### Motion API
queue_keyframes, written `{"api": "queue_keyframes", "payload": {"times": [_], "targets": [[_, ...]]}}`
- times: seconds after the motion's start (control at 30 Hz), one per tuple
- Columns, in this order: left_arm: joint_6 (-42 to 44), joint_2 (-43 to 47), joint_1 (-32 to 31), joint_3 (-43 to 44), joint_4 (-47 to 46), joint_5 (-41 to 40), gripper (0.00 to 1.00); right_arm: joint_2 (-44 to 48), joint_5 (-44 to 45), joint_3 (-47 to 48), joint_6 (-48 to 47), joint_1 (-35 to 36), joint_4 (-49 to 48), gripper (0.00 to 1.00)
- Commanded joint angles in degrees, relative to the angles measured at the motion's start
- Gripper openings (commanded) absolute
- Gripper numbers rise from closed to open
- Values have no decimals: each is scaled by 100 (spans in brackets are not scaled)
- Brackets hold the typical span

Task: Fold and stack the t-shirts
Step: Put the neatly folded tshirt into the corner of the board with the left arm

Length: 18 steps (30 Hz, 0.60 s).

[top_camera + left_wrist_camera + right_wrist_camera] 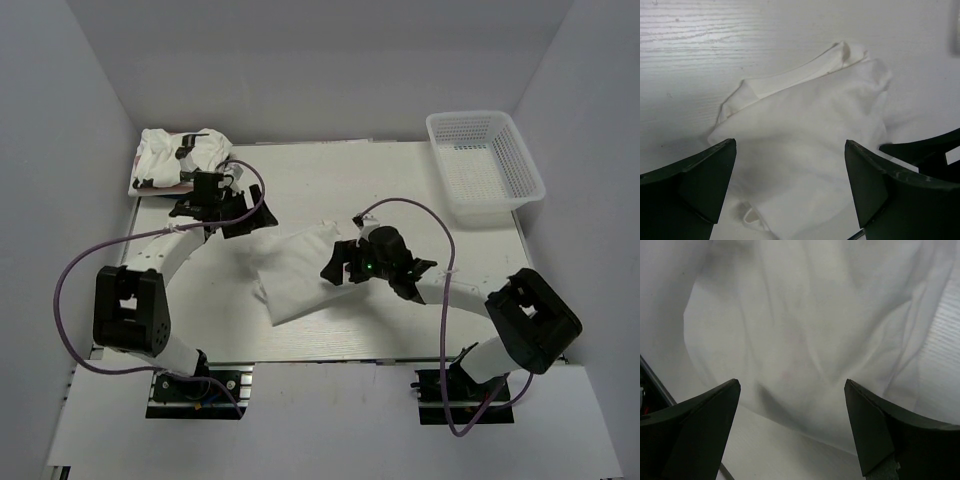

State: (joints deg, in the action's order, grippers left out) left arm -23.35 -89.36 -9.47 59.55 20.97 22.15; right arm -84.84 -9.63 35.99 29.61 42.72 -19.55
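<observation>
1 t-shirt (292, 278) under spread right fingers (695, 435), ahead of left fingers (690, 185).

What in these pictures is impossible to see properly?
Top view: the right arm covers part of the middle shirt.
Top view: the pile in the far corner is too crumpled to count shirts.
Right wrist view: that shirt runs out of the frame, its top cut off.

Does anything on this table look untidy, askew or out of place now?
Yes. The middle t-shirt lies rumpled and diagonal on the table, one end bunched up. The t-shirts at the far left corner form a crumpled heap, not a neat stack. Nothing looks spilled or torn.
</observation>
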Motion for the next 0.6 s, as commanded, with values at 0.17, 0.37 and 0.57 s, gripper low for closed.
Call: {"api": "queue_keyframes", "payload": {"times": [0.17,0.37,0.57], "targets": [[41,824,-46,-469,-251,200,100,100,769,680,-297,-88,39,90],[94,570,-46,-830,-523,457,100,-997,497,1375,-359,-211,-443,90],[208,131,-98,-1130,-744,221,100,-2106,356,2166,-333,-466,-778,90]]}}
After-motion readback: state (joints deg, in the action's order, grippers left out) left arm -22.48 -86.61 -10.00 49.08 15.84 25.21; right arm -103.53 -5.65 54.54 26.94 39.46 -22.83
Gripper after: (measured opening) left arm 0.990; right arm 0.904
